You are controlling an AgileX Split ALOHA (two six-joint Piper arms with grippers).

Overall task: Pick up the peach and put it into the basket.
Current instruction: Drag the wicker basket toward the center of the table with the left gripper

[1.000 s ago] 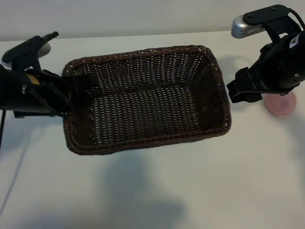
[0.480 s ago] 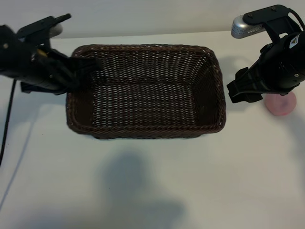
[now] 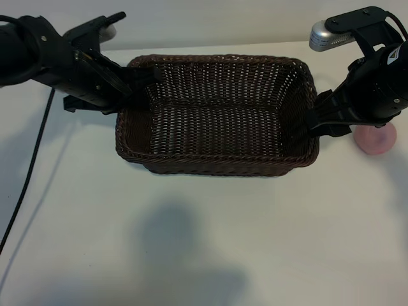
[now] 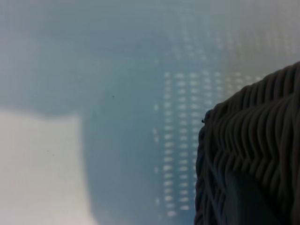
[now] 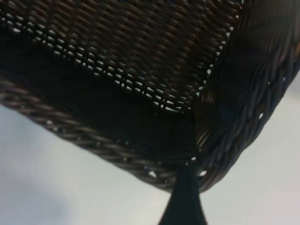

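The dark-brown woven basket (image 3: 217, 164) is held up over the table, and its weave fills the right wrist view (image 5: 140, 47). My left gripper (image 3: 136, 79) is shut on the basket's left rim, whose wicker shows close up in the left wrist view (image 4: 253, 140). My right gripper (image 3: 320, 121) hangs open at the basket's right end. One dark finger (image 5: 185, 201) of it touches the basket's corner. The pale-pink peach (image 3: 376, 141) rests on the table just right of that arm, partly hidden by it and outside the basket.
The white table (image 3: 204, 255) spreads wide in front of the basket. A black cable (image 3: 29, 172) trails from the left arm down toward the front left edge. A silver camera housing (image 3: 331, 35) sits atop the right arm.
My left gripper has moved right and back with the basket's rim in it, carrying the basket right through the air until its right end meets the right gripper. The right arm and peach stayed still.
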